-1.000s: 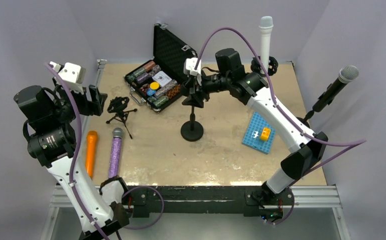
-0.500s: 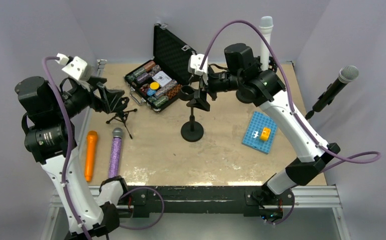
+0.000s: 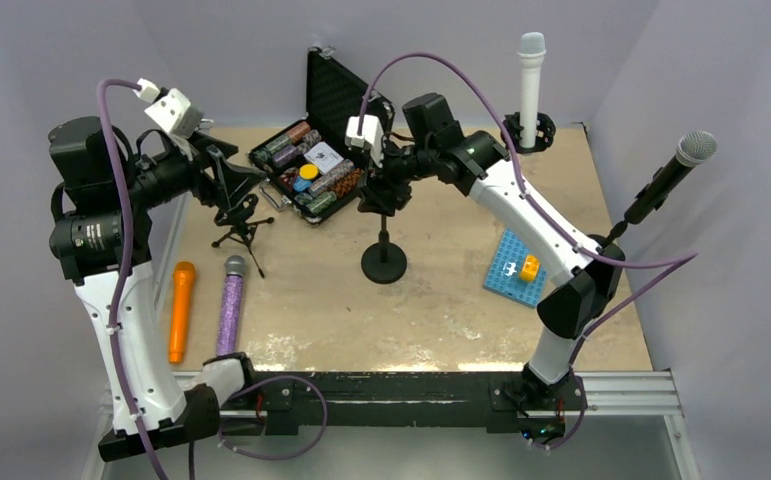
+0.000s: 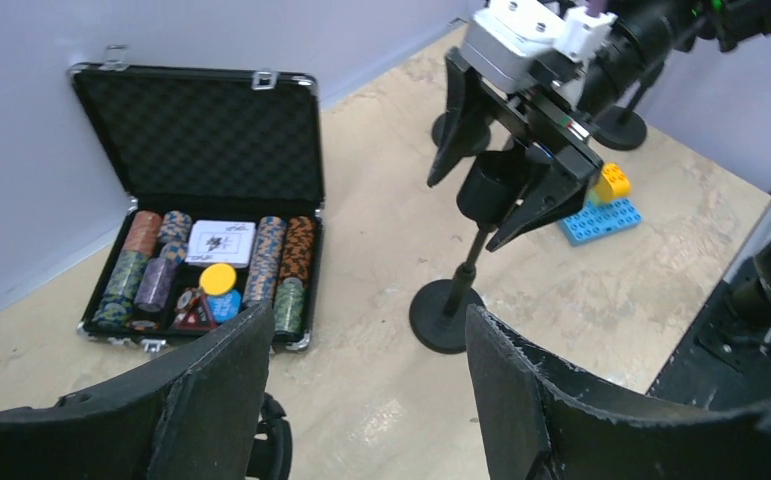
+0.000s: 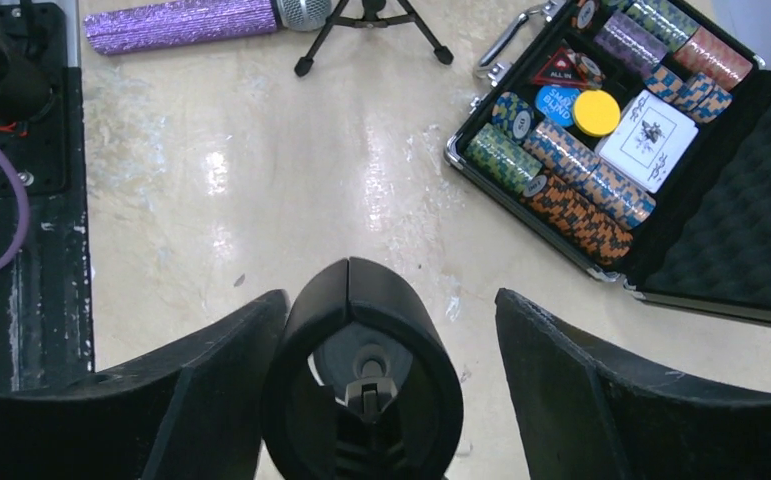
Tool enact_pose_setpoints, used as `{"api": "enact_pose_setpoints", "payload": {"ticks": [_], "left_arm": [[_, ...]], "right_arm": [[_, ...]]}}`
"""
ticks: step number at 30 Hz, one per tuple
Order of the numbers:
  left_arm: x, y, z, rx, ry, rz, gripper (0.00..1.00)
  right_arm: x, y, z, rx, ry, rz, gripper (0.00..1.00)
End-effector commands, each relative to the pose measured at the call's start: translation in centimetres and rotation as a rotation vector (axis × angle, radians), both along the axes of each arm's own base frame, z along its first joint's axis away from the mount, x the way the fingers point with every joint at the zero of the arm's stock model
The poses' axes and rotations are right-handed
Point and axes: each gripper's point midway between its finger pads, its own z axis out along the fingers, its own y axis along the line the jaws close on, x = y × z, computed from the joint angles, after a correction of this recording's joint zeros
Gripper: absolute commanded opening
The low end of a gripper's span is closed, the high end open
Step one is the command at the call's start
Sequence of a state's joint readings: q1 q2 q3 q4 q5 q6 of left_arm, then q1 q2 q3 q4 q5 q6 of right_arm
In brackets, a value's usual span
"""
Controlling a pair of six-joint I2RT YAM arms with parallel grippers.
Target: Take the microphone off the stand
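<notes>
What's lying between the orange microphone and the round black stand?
The purple sparkly microphone lies between them, right beside the orange microphone; the rest of the way to the stand is bare. The top view shows it.

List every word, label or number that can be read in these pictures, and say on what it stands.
"ALL IN": on the red triangular token in the open case.
"SMALL": on the blue round token beside it, its end partly hidden by the yellow disc.
White card: dark print, too blurred to read.
Nothing else is legible.
</notes>
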State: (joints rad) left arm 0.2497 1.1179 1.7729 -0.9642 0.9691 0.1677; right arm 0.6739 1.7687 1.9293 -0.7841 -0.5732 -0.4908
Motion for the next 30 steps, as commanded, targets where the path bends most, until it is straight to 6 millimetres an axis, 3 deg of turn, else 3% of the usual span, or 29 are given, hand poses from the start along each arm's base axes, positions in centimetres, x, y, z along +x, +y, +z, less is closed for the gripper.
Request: {"api": "enact_pose_setpoints", "payload": {"ticks": [1, 4, 6, 9, 12, 14, 17, 22, 26, 30], "left_arm": [[-1.0, -2.1, 0.9, -0.029, -0.081, -0.132, 0.73], [-0.7, -2.7, 0.8, -0.045, -0.075, -0.173, 0.73], [-0.7, -3.5, 0.1, -0.013, -0.062, -0.221, 0.73], [-1.1, -5.7, -0.8, 0.079, -0.076, -0.329, 0.73], [-1.8, -8.9, -2.9, 0.138, -0.069, -0.464, 0.73], [-2.5, -11.1, -4.8, 0.166, -0.047, -0.552, 0.73], [-3.9, -14.4, -8.0, 0.184, -0.014, -0.67, 0.72], [-5.8, -18.5, -13.7, 0.153, 0.046, -0.823, 0.7], [-5.3, -21.9, -19.1, 0.172, 0.056, -0.833, 0.68], [-4.9, -25.4, -22.0, 0.169, 0.018, -0.927, 0.66]], "right_arm": [[-1.0, -1.1, 1.7, -0.017, -0.027, 0.0, 0.74], [-2.0, -2.1, 1.5, -0.052, 0.034, -0.022, 0.57], [-2.7, -2.8, 1.9, -0.052, 0.053, -0.042, 0.53], [-3.6, -4.0, 2.6, -0.016, 0.072, -0.087, 0.45], [-4.9, -5.4, 3.0, 0.02, 0.13, -0.117, 0.32], [-6.1, -6.4, 2.7, 0.047, 0.196, -0.131, 0.25], [-8.1, -8.5, 1.7, 0.092, 0.266, -0.132, 0.21], [-9.6, -11.4, 0.6, 0.167, 0.09, -0.085, 0.16], [-11.3, -12.5, -0.6, 0.161, -0.01, -0.036, 0.14], [-12.4, -13.2, -0.9, 0.149, -0.037, -0.018, 0.13]]}}
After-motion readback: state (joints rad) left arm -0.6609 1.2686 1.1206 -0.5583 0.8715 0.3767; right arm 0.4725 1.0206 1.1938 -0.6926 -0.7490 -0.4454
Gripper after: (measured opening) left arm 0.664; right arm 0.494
